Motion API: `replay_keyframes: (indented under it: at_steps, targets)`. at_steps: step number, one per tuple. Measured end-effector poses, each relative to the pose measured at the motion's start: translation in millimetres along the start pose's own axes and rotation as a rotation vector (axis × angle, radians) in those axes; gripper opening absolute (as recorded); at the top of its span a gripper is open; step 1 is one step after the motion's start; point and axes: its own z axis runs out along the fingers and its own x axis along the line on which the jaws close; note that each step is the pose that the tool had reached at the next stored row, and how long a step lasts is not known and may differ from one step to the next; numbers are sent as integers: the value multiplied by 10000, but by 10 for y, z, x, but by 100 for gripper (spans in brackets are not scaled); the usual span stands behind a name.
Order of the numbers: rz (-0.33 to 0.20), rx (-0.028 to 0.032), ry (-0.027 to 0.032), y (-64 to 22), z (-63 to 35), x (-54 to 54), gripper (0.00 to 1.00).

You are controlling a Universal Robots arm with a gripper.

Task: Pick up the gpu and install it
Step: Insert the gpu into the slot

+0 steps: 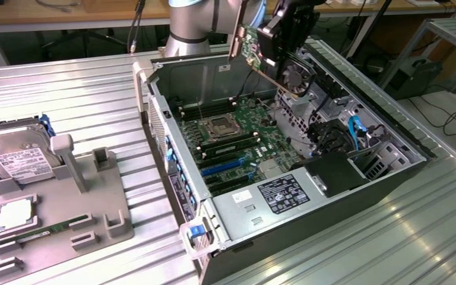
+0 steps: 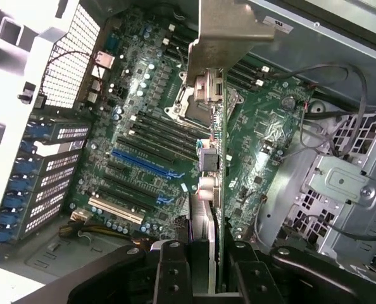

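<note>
Over the motherboard (image 1: pixel 240 133), the hand (image 2: pixel 210 269) grips the gpu (image 1: pixel 293 75).

Nothing legible: the white label (image 1: pixel 22 161) on the hard drive (image 1: pixel 10 135) and the black label (image 1: pixel 285 195) on the silver cover (image 1: pixel 244 212) carry print too small to read.

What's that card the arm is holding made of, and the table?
The gpu: green circuit board, likely fibreglass, with a black, probably plastic fan. Its end bracket: pale matte folded sheet metal. The table: ribbed, silvery metal with a sheen, perhaps aluminium.
</note>
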Motion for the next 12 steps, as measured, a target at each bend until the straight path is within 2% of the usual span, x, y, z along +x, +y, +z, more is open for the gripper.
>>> replay_keyframes:
  at_steps: [12]
  targets:
    - [-739,-5,-31,0,0,0,28]
